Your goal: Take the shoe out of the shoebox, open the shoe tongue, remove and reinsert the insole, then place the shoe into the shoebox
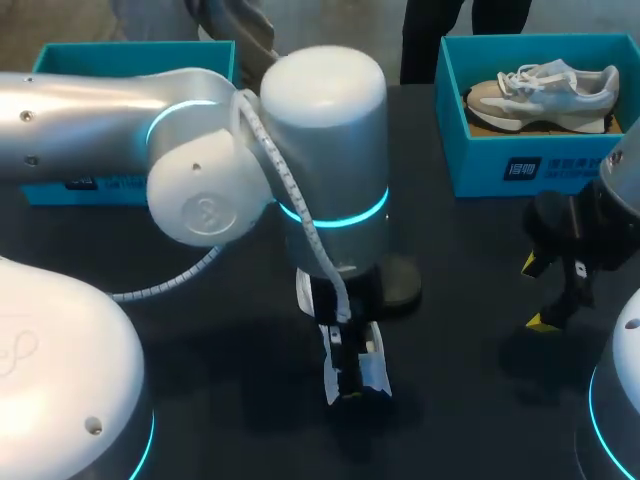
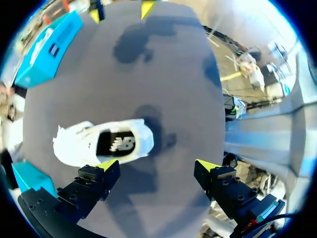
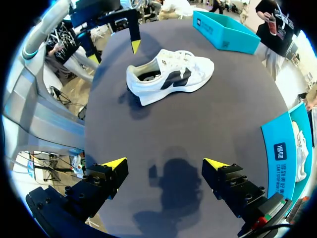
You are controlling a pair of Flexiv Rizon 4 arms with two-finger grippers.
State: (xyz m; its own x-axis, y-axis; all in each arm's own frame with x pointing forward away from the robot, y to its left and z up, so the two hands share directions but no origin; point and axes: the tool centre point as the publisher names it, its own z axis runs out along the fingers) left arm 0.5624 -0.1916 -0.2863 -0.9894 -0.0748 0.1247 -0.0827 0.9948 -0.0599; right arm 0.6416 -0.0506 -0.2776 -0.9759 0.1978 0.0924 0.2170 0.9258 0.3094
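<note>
The white shoe [image 3: 171,74] with the dark side patch stands on its sole on the dark table [image 1: 470,400], near the middle and outside both boxes. Our left arm [image 1: 320,150] reaches in over it, and in the head view it hides most of the shoe. The left gripper [image 2: 157,164] hangs above the shoe with its fingers spread wide and nothing between them. In its wrist view the shoe lies ahead of the gripper, close by one yellow tip. That tip does not touch it.

The right gripper [image 3: 165,163] hovers over bare table at the right side, well apart from the shoe. Its fingers are parted too and hold nothing.

A teal left shoebox [image 1: 130,60] sits at the far left of the table, partly hidden behind our left arm. A teal right shoebox [image 1: 530,160] sits at the far right corner, and a second shoe [image 1: 540,92], pale with white laces, lies inside it.
</note>
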